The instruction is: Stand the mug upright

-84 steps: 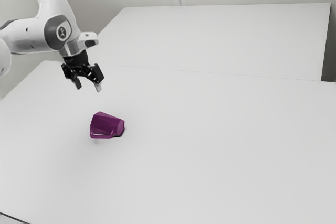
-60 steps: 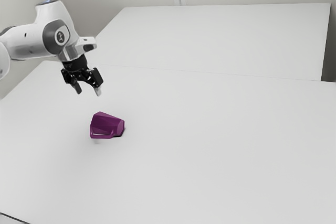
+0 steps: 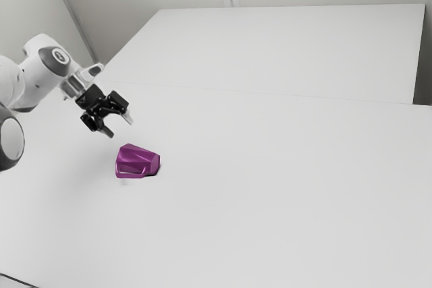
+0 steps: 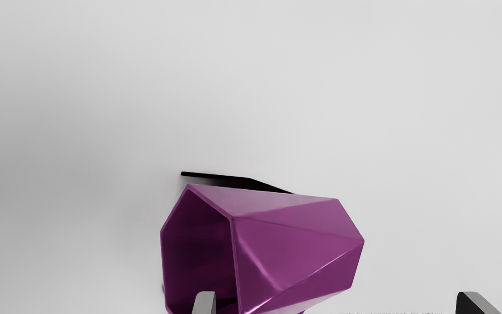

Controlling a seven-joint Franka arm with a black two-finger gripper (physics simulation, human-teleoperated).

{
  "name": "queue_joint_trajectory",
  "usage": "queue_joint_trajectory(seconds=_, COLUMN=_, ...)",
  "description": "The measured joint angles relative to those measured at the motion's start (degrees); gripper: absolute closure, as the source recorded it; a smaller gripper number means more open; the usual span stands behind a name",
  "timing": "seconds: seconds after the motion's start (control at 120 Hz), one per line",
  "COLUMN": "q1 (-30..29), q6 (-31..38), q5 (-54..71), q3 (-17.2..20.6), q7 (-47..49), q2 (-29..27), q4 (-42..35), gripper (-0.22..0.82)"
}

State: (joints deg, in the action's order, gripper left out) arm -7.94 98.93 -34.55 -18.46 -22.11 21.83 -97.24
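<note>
Exterior view: the end effector (image 3: 119, 127) hangs open above the worktop (image 3: 270, 187), spread presumably to straddle the mug (image 3: 138, 161), which lies nearby on its side, mouth toward the exterior view's left, so righting means lifting that rim

Tilted pincer (image 3: 119, 127), spread wide, angled downward

Mug (image 3: 138, 161): purple, glossy, faceted, tapering to base. Lies on its side on table (image 3: 270, 187), nearer the edge at the exterior view's left, mouth facing that way.
</note>
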Motion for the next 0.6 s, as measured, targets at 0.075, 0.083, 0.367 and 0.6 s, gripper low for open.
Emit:
queue_joint_trajectory(seconds=0.075, q1=-0.8, q6=-1.9, q5=-2.7, q3=0.0, q7=-0.4, q2=1.9, q4=0.8, gripper=0.0)
queue_joint_trajectory(seconds=0.083, q1=-0.9, q6=-2.1, q5=-3.0, q3=0.0, q7=-0.4, q2=2.2, q4=0.9, gripper=0.0)
queue_joint_trajectory(seconds=0.367, q1=-2.8, q6=-6.0, q5=-9.7, q3=0.0, q7=-1.2, q2=6.4, q4=0.7, gripper=0.0)
queue_joint_trajectory(seconds=0.6, q1=-2.7, q6=-7.0, q5=-13.7, q3=0.0, q7=-1.3, q2=6.8, q4=-2.6, gripper=0.01)
